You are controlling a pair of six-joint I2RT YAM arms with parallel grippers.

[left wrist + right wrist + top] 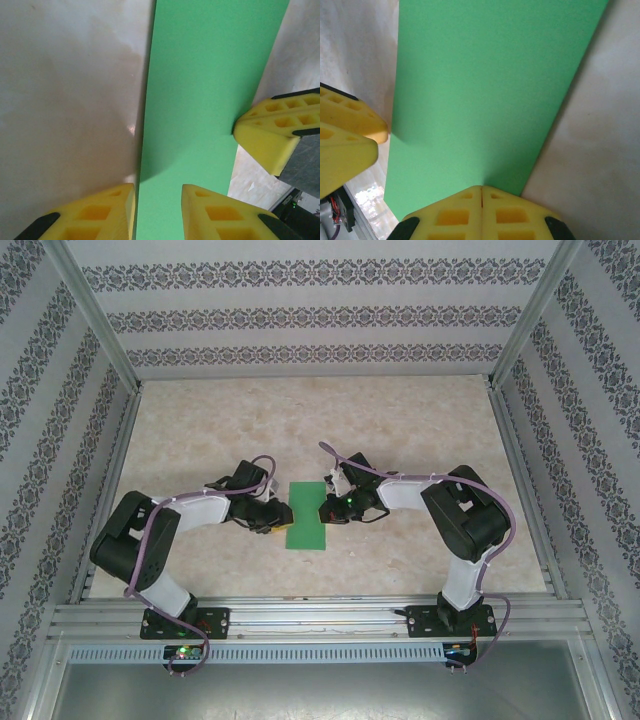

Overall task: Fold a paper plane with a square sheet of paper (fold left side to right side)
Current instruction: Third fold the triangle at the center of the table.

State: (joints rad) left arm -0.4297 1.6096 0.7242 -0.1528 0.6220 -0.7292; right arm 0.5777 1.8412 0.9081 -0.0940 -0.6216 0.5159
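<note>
The square sheet of paper (306, 517) lies flat on the table as a narrow bright green rectangle, long side running away from me. My left gripper (275, 521) is low at its left edge. In the left wrist view its yellow fingers (100, 215) stand apart, open, straddling the paper's (210, 90) left edge, with green showing between them at the gripper (158, 189). My right gripper (329, 512) is at the right edge. In the right wrist view it (481, 189) is shut, its tips together and resting on the paper (485, 90). The paper plane is out of view.
The beige marbled table (400, 430) stretches behind and beside the paper. Patterned walls and metal posts (95, 310) enclose it on three sides. An aluminium rail (320, 615) with both arm bases runs along the near edge.
</note>
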